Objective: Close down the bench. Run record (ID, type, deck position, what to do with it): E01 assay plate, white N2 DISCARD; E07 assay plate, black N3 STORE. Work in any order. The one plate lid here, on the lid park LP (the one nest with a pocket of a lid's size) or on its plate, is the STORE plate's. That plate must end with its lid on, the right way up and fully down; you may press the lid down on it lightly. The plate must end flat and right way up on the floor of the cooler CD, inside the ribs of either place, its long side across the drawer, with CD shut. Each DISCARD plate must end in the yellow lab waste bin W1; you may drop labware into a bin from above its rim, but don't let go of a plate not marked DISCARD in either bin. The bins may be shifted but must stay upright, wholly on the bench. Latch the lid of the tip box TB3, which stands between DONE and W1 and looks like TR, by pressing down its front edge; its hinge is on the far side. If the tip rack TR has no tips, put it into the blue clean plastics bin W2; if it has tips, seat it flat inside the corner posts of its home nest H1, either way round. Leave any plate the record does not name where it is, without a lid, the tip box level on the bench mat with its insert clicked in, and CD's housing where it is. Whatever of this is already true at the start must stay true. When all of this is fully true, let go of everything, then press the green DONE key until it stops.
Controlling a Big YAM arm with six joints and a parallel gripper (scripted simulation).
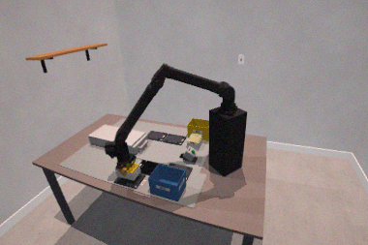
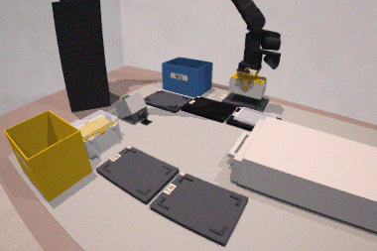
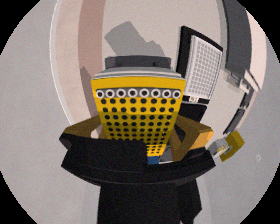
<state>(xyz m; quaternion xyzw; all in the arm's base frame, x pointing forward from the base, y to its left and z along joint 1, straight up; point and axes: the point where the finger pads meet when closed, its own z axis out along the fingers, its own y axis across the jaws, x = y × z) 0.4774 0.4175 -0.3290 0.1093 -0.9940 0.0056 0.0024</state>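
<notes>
Grey bench mat [image 2: 208,141]: near side, yellow bin [image 2: 45,158] & empty nests; far side, gripper [image 2: 246,77] clamped on tip rack [image 2: 248,86] w/ tips, just above home nest [image 2: 245,100]. Lower straight, square to corner posts, release only once flat.

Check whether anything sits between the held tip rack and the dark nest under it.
Nothing visible does. The tool is shut on the yellow-topped tip rack, directly above the dark nest; the blue bin stands off to one side.
</notes>
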